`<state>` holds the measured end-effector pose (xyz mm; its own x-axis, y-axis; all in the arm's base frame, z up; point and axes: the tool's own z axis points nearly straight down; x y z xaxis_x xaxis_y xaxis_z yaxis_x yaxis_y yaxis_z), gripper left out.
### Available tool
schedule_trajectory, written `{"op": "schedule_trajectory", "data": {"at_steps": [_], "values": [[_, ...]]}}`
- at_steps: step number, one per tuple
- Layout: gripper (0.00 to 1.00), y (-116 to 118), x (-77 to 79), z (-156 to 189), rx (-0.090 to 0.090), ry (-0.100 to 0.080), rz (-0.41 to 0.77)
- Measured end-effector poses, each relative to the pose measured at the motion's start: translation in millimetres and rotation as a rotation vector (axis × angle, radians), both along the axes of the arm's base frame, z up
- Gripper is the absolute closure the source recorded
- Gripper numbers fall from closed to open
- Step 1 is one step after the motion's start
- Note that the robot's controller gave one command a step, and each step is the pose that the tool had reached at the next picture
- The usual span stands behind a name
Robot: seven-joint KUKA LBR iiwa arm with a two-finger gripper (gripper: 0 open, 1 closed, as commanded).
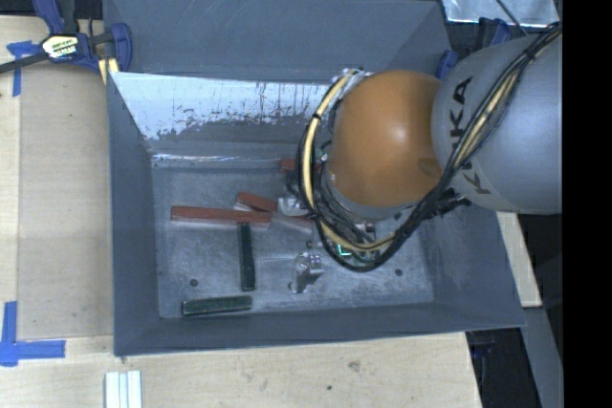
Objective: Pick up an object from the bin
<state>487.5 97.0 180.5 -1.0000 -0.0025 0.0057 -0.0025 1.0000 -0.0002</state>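
The claw is seen low in the bin, near the middle of the front part of the floor. It is just under the big orange cover of the arm. Whether the claw is open or closed cannot be told, because it is partly hidden by the cover and by the black and yellow cables looped round it. The claw is placed over a bare patch of the grey floor.

The nearest thing is a dark green stick. It is laid close by on the claw's left in the view, apart from it, and it is pointed from the back of the bin to the front. At its back end a long red-brown stick is laid flat from left to right. Whether these two are touching cannot be told. A shorter red-brown piece is laid just behind the long stick's right end and is tilted a little. A small red-brown bit is seen further back, right beside the edge of the orange cover and partly hidden by it.

A second dark green stick is laid flat along the front wall, at the front left of the floor, well apart from the claw.

All these things are kept inside the grey metal bin, whose sloped walls are seen all round. The bin is entered from the right by the silver arm.
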Motion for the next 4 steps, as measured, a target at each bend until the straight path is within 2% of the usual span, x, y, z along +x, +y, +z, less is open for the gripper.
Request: {"op": "schedule_trajectory", "data": {"at_steps": [1,2,3,4], "values": [[0.00,0,2.0,4,0.001,-0.008,-0.002],[0.00,-30,45.8,-49,0.002,-0.016,0.002],[1.00,-53,45.1,-99,0.001,-0.014,-0.172],[1.00,-53,45.1,-99,0.001,-0.014,-0.172]]}}
